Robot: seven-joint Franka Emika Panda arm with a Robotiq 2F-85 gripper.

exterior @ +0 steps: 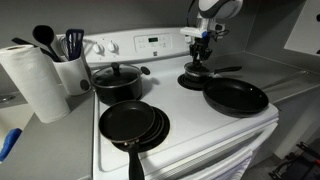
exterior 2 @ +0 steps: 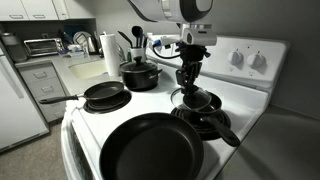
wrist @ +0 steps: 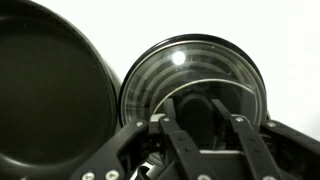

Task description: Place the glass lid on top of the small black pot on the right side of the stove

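The glass lid (wrist: 190, 70), clear with a dark rim, fills the wrist view, and its black knob sits between my fingers (wrist: 170, 135). My gripper (exterior: 203, 60) is shut on that knob at the stove's (exterior: 180, 110) right rear. Directly under the lid stands the small black pot (exterior: 197, 82), its long handle pointing right. In an exterior view the lid (exterior 2: 195, 99) lies level over the pot (exterior 2: 203, 122) under my gripper (exterior 2: 188, 86). Whether the lid rests on the pot's rim or hovers just above it I cannot tell.
A wide black frying pan (exterior: 236, 98) lies just in front of the pot on the right. A frying pan sits front left, a large lidded black pot (exterior: 118, 80) rear left. A paper towel roll (exterior: 35, 80) and a utensil holder (exterior: 70, 68) stand on the counter.
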